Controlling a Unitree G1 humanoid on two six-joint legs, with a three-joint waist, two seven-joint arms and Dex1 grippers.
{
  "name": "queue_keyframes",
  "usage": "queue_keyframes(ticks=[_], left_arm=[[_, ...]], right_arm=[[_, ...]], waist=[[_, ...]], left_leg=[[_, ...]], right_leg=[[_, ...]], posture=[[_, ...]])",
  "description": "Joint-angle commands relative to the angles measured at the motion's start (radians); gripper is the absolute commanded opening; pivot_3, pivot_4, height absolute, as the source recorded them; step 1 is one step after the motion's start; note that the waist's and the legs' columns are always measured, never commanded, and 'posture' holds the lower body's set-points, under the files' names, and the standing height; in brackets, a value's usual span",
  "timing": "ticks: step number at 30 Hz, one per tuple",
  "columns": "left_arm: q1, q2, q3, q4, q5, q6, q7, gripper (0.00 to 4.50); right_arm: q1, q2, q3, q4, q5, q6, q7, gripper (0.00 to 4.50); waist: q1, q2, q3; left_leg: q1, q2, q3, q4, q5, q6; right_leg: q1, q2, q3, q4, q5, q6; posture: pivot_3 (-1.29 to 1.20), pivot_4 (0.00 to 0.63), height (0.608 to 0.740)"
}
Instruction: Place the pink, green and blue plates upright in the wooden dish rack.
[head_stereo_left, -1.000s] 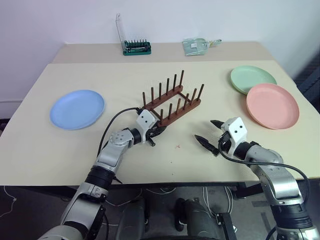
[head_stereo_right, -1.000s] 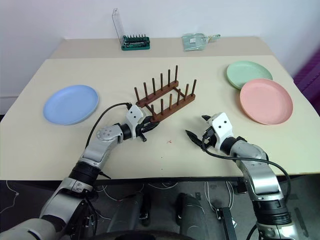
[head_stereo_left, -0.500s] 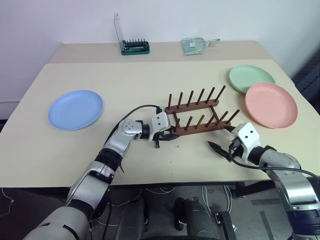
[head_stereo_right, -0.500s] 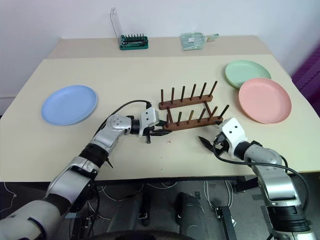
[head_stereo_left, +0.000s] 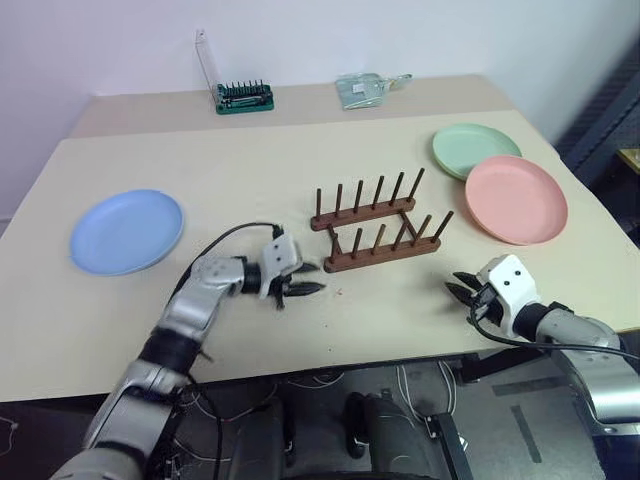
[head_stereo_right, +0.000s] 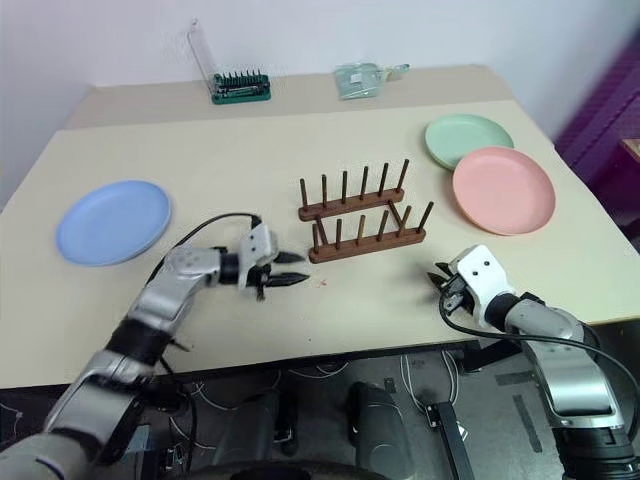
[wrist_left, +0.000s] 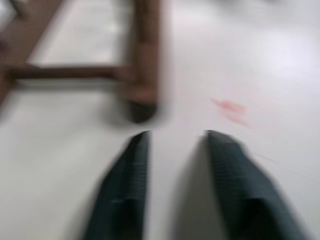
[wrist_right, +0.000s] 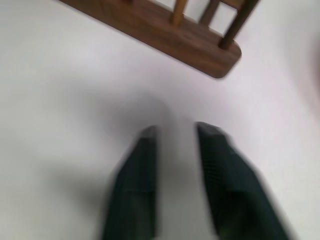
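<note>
The wooden dish rack (head_stereo_left: 375, 226) stands empty at the table's middle, its rails running left to right. Far left lies the blue plate (head_stereo_left: 127, 231). At the right, the green plate (head_stereo_left: 476, 151) lies flat behind the pink plate (head_stereo_left: 515, 198). My left gripper (head_stereo_left: 318, 277) rests just left of the rack's near rail, apart from it, open a little and empty; in the left wrist view its fingers (wrist_left: 130, 175) point at the rail's end (wrist_left: 145, 60). My right gripper (head_stereo_left: 454, 284) is slightly open and empty, in front of the rack's right end (wrist_right: 165, 35), close to the table's front edge.
A green screwdriver-bit holder (head_stereo_left: 245, 97) and a clear packet (head_stereo_left: 362, 88) sit at the back of the table. The table's front edge (head_stereo_left: 400, 355) runs just under both arms. Bare tabletop separates the blue plate from the rack.
The rack swung from a slant to lie straight across the table. My left gripper let go of it and drew back left. My right gripper moved right and partly closed. The camera shifted.
</note>
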Motion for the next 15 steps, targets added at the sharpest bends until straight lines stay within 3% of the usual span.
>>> queue_keyframes(ticks=[1,8,15], left_arm=[[0.040,-0.025,-0.111,-0.120,0.043,0.099,0.016,1.00],[-0.021,-0.184,-0.192,-0.001,0.211,0.176,0.274,1.00],[-0.105,-0.269,-0.111,0.218,0.262,0.194,0.556,1.00]], right_arm=[[-0.061,-0.012,0.039,0.034,-0.049,-0.007,-0.011,0.10],[-0.228,0.043,0.155,0.203,-0.142,-0.029,-0.049,0.10],[-0.395,0.118,0.231,0.395,-0.252,-0.078,-0.143,0.10]], waist=[[0.008,0.001,0.000],[0.049,-0.001,-0.001],[0.046,-0.007,-0.006]], left_leg=[[0.001,0.000,0.000,0.000,0.000,0.000],[0.008,-0.003,0.000,0.002,-0.001,-0.002],[0.010,-0.003,-0.001,0.002,-0.002,-0.003]], right_leg=[[0.001,0.000,0.000,0.000,-0.001,-0.001],[0.013,-0.004,0.000,-0.005,-0.002,0.000],[0.015,-0.006,-0.003,-0.006,-0.002,0.000]], posture=[[0.00,0.150,0.730],[0.00,0.150,0.730],[0.00,0.150,0.730]])
